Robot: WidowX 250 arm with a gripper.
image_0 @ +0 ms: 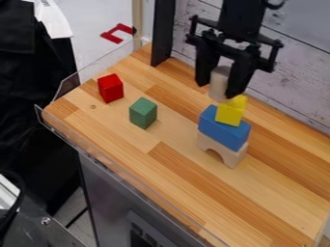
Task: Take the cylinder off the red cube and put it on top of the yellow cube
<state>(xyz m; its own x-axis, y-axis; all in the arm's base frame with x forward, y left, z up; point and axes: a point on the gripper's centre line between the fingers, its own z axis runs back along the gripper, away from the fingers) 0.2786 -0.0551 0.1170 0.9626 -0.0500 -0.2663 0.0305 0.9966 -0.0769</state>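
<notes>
The gripper [222, 83] hangs at the upper right, shut on a pale, whitish cylinder [219, 83] held upright between its fingers. Just beneath the cylinder's lower end is the yellow cube [229, 114], which rests on a blue block [223, 128]; whether cylinder and yellow cube touch, I cannot tell. A natural-wood arch block [221, 150] supports the blue block. Over at the upper left, the red cube [111, 89] stands on the wooden surface with nothing on top.
Between the red cube and the stack stands a green block [143, 113]. Clear plastic edging [129, 174] runs along the wooden table's [168, 186] near left side. Behind the gripper are a whitish plank wall [296, 77] and a black post [163, 31].
</notes>
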